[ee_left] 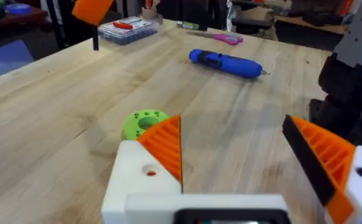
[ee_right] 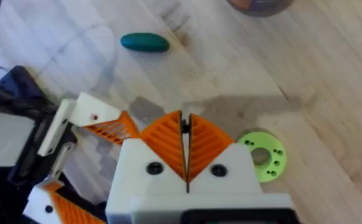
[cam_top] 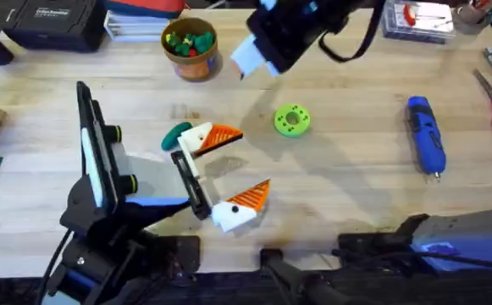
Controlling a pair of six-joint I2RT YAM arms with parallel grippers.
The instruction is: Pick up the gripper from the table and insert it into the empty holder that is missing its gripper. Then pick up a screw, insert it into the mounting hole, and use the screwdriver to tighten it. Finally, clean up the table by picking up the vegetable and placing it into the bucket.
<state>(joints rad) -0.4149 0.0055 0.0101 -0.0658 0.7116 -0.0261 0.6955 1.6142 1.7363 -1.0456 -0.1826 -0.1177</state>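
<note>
Tabletop of pale wood planks (cam_top: 347,203) carries everything, with the left arm lying low across its near left and the right arm raised close under the overhead camera as a dark blurred mass whose lower links are cut off. The left gripper (cam_top: 233,169) rests just above the wood with its two white-based orange ribbed fingers spread wide apart. The right gripper (ee_right: 186,140) hangs above it, its orange fingers pressed together on a small black screw. The blue pen-shaped electric screwdriver (cam_top: 426,135) lies flat, well apart to the right. The round orange-brown bucket (cam_top: 190,48) of coloured toy pieces stands at the far side. A bright green disc with holes (cam_top: 292,120) sits mid-table. The small dark teal-green toy vegetable (cam_top: 176,135) lies just beside the left gripper's farther finger, partly hidden by it.
</note>
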